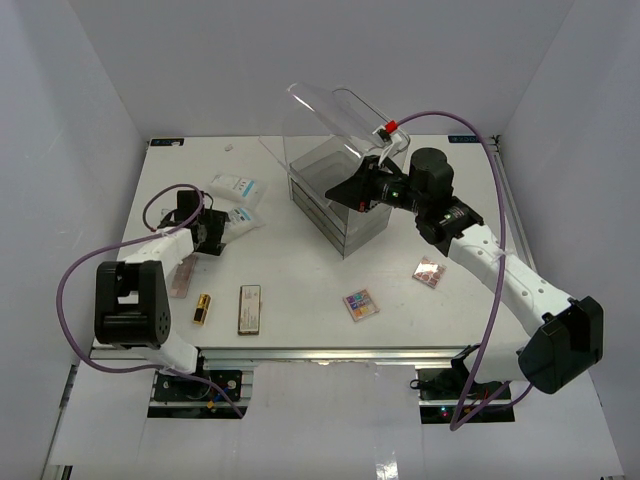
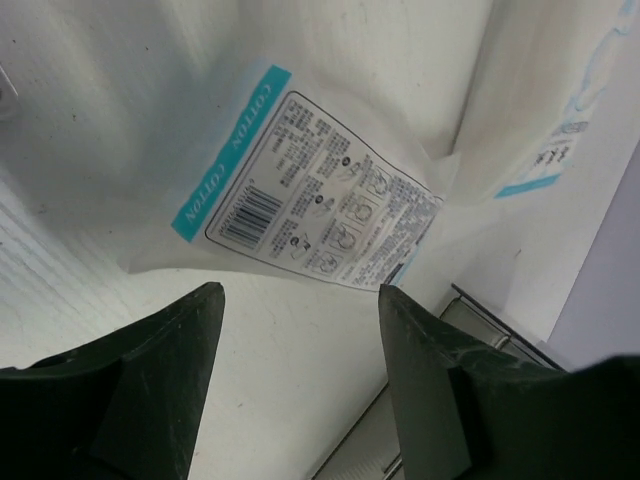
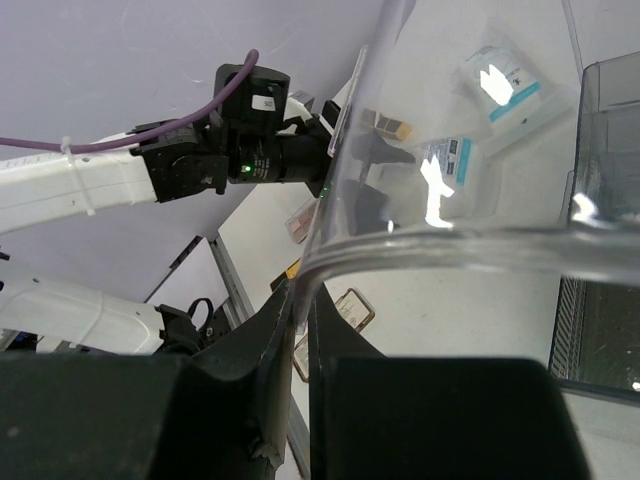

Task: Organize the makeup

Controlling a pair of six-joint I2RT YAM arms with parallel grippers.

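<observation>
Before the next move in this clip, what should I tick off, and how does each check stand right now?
1. Raised clear lid pinched by right gripper: ok.
2. Jaws of left gripper open: ok.
3. Lined up on near sachet, not yet gripped: ok.
4. Gap to second sachet: not ok, their edges meet.
5. Room in drawer box top compartment: cannot tell.

Item 1: white-and-blue sachet [image 1: 235, 186], flat, far left. A second sachet [image 1: 243, 218] lies just nearer. Front left: pink flat compact [image 1: 180, 278], partly covered; gold lipstick tube [image 1: 203, 308] on its side; long beige-brown palette [image 1: 250, 308] beside it. Right of centre, apart: multicolour square palette [image 1: 360, 304] and pinkish square palette [image 1: 430, 272].
</observation>
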